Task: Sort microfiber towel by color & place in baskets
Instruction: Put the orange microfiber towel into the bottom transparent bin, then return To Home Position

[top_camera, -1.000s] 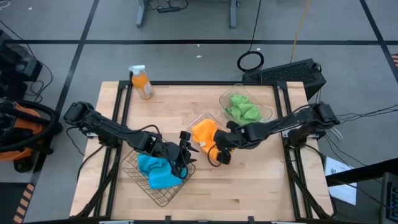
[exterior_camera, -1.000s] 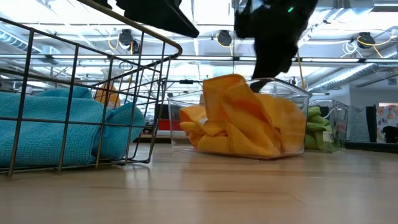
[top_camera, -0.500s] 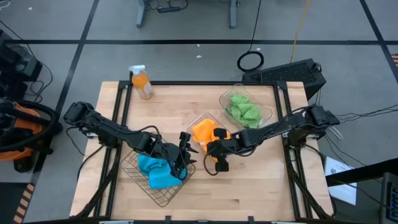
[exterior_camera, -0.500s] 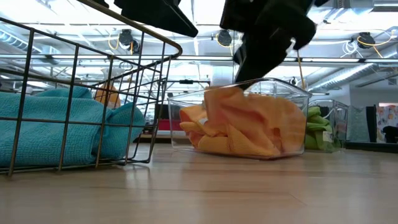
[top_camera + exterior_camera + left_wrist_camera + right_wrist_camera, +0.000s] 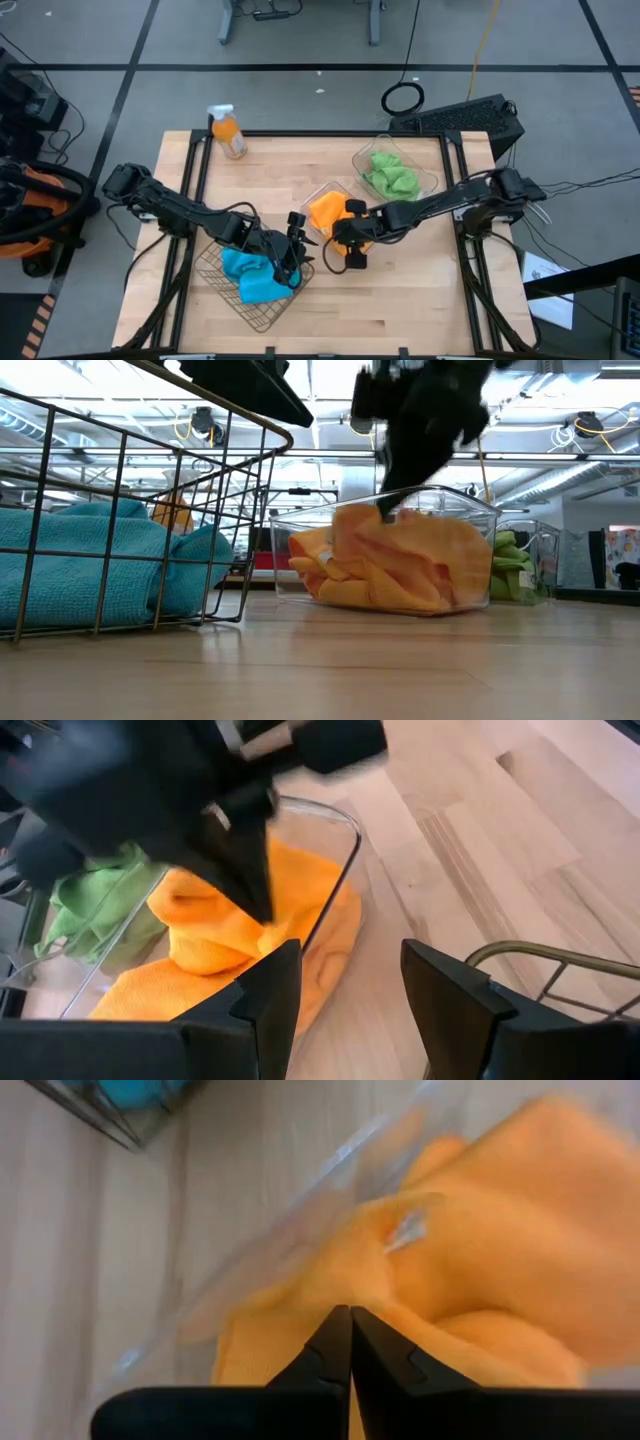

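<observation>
Orange microfiber towels (image 5: 328, 214) fill a clear tub (image 5: 478, 506) at the table's middle. My right gripper (image 5: 386, 516) is shut, its tips on the orange heap near the tub's near edge. Blue towels (image 5: 255, 278) lie in the dark wire basket (image 5: 232, 510) at the near left. My left gripper (image 5: 345, 990) hangs open above that basket's right corner with nothing between its fingers. Green towels (image 5: 390, 176) lie in a second clear tub (image 5: 428, 182) at the far right. My right gripper presses its shut fingertips (image 5: 256, 892) down on the top fold of the orange towel (image 5: 372, 1258), near the tub's near wall. The fingers slant down from above and from the table's right. The towel lies bunched in the tub, its top below the rim.
An orange spray bottle (image 5: 228, 132) stands at the table's far left corner. Bare wood lies along the near edge and at the near right. The wire basket's tall rim stands close beside the orange tub.
My right gripper, shut throughout, has rolled at the wrist and gone a little toward the table's left and down. The orange towel's fold that stood above the tub's rim has been pushed down into the tub.
</observation>
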### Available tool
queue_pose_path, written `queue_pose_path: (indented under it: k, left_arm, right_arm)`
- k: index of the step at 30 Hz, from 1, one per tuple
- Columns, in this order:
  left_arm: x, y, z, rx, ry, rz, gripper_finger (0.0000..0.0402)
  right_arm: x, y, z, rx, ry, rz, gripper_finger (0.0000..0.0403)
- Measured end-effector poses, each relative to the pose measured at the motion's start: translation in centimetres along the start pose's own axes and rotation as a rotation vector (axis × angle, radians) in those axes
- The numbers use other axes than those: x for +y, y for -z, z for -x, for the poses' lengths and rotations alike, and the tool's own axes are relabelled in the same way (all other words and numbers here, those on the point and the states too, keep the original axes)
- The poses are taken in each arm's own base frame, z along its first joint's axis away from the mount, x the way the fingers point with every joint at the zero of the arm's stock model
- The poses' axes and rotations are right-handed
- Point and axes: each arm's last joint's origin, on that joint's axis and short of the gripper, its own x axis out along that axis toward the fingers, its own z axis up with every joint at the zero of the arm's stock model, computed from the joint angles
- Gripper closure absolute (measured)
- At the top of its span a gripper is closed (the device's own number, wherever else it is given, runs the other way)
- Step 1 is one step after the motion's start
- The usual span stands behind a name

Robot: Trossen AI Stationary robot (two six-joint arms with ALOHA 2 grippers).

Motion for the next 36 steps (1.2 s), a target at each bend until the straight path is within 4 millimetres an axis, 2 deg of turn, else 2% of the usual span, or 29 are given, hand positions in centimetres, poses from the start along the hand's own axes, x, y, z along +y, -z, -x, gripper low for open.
queue_pose_path:
  k: [3, 5, 8, 13, 18, 22, 27, 32, 36]
  left_arm:
    - [0.0, 0.0, 0.0, -0.002, 0.000, 0.000, 0.0221]
    - [0.0, 0.0, 0.0, -0.002, -0.001, -0.001, 0.0221]
    - [0.0, 0.0, 0.0, -0.003, -0.001, -0.003, 0.0221]
    - [0.0, 0.0, 0.0, 0.000, -0.008, -0.033, 0.0221]
    - [0.7, -0.2, 0.6, -0.008, -0.067, -0.064, 0.0221]
    - [1.6, -0.1, 1.0, -0.013, -0.091, -0.061, 0.0221]
    - [3.3, 1.4, 2.4, 0.051, -0.151, -0.080, 0.0221]
    - [5.7, 2.1, 6.9, 0.000, -0.243, -0.021, 0.0221]
    - [6.2, 3.4, 10.3, -0.150, -0.163, 0.022, 0.0232]
  right_arm:
    - [-0.1, -0.3, 1.8, 0.043, 0.030, 0.017, 0.0403]
    - [-0.4, 0.1, 2.2, 0.110, 0.086, 0.045, 0.0403]
    - [-1.5, 1.1, 1.9, 0.204, 0.149, 0.066, 0.0403]
    - [-3.2, 2.4, 0.3, 0.230, 0.171, -0.002, 0.0403]
    - [-3.5, 3.0, -0.8, 0.183, 0.156, -0.013, 0.0403]
    - [-3.4, 3.0, -0.6, 0.192, 0.142, -0.028, 0.0403]
    - [-2.1, 2.4, 2.1, 0.147, 0.135, -0.036, 0.0403]
    - [0.5, 2.6, 6.5, 0.000, 0.156, 0.006, 0.0403]
    - [2.9, 3.9, 10.6, -0.164, 0.190, 0.026, 0.0403]
